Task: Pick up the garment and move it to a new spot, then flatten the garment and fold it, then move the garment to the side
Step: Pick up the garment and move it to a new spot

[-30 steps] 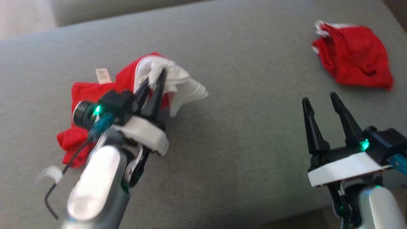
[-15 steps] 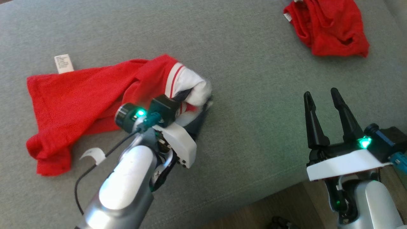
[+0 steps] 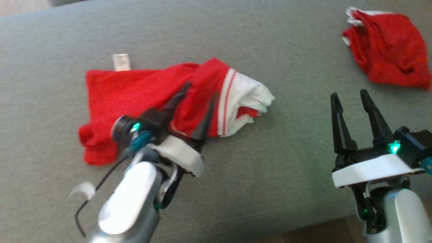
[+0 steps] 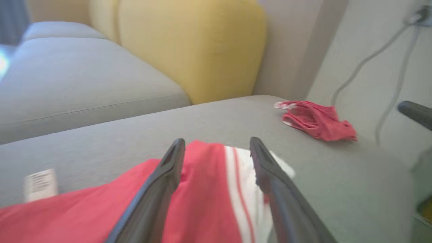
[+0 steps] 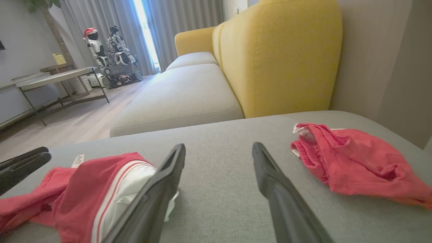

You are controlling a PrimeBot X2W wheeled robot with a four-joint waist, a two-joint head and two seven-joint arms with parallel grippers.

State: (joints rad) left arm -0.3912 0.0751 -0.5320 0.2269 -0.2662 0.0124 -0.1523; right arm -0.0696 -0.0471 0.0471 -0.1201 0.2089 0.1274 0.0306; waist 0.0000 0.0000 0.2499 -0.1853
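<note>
wide grey sofa seat (image 3: 216, 30) across the whole head view, flat, close-woven, likely grippy enough to drag cloth. behind it, upper right of the right wrist view, a yellow backrest (image 5: 280, 57); at upper left, wood floor (image 5: 67, 128) and curtains (image 5: 111, 20). left of centre on the seat, lying rumpled: the red mesh garment (image 3: 135, 91), white striped end (image 3: 246, 98) toward the middle. looks light and limp, unlikely to keep any shape; probably best pinched at two corners of the red edge. upper right, well apart, a second red garment (image 3: 388, 54), bunched. left gripper (image 3: 201, 90) spread wide over the red cloth, gripping nothing; right gripper (image 3: 349, 94), lower right, likewise parted and empty. small white label (image 3: 120, 62) at the garment's upper left edge.
</note>
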